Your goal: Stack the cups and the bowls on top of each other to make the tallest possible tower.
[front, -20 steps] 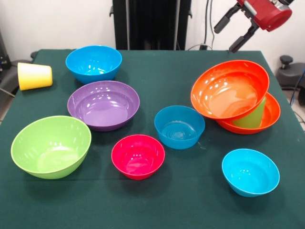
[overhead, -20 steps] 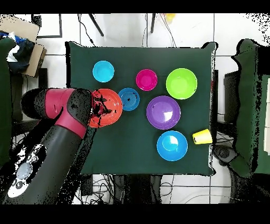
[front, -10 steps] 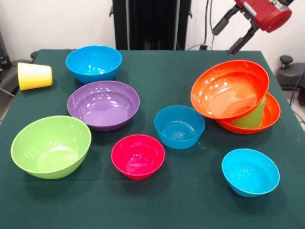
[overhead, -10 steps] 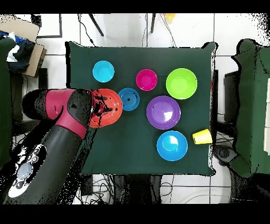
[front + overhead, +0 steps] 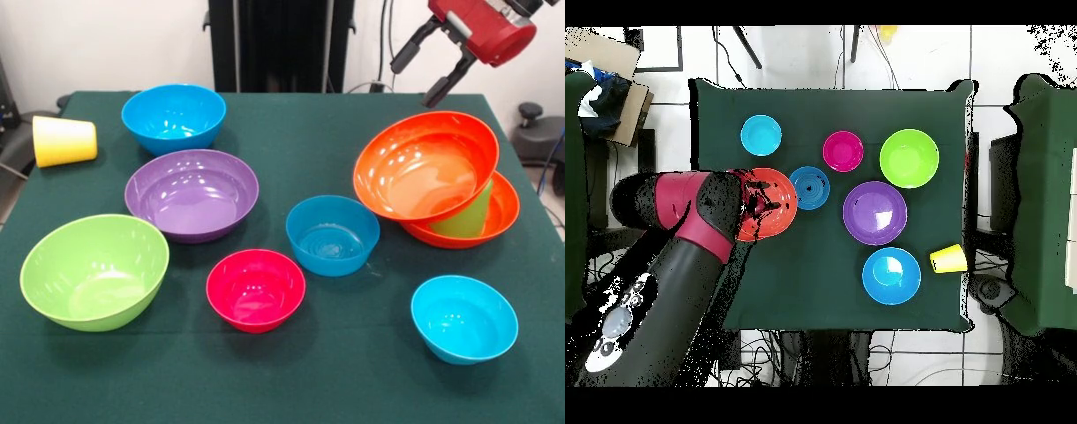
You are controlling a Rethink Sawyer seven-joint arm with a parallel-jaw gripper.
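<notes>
My gripper [image 5: 422, 67] hangs open and empty above the far right of the table, over the pile. The pile is an orange bowl [image 5: 425, 164] tilted on a light green cup [image 5: 468, 217] that stands in a second orange bowl [image 5: 501, 215]; it also shows in the overhead view [image 5: 773, 200]. Loose on the cloth are a blue bowl [image 5: 332, 234], a pink-red bowl [image 5: 255, 289], a small cyan bowl [image 5: 463, 318], a purple bowl [image 5: 192, 193], a lime green bowl [image 5: 94, 270] and a second blue bowl [image 5: 173, 117]. The yellow cup [image 5: 64, 140] lies on its side at the far left.
The green table [image 5: 291, 141] ends close to the yellow cup on the left and to the orange pile on the right. The robot's black pedestal [image 5: 281, 44] stands behind the far edge. In the overhead view my arm [image 5: 675, 260] covers the table's left side.
My gripper has drifted slightly down and to the left above the pile. No bowl or cup has moved.
</notes>
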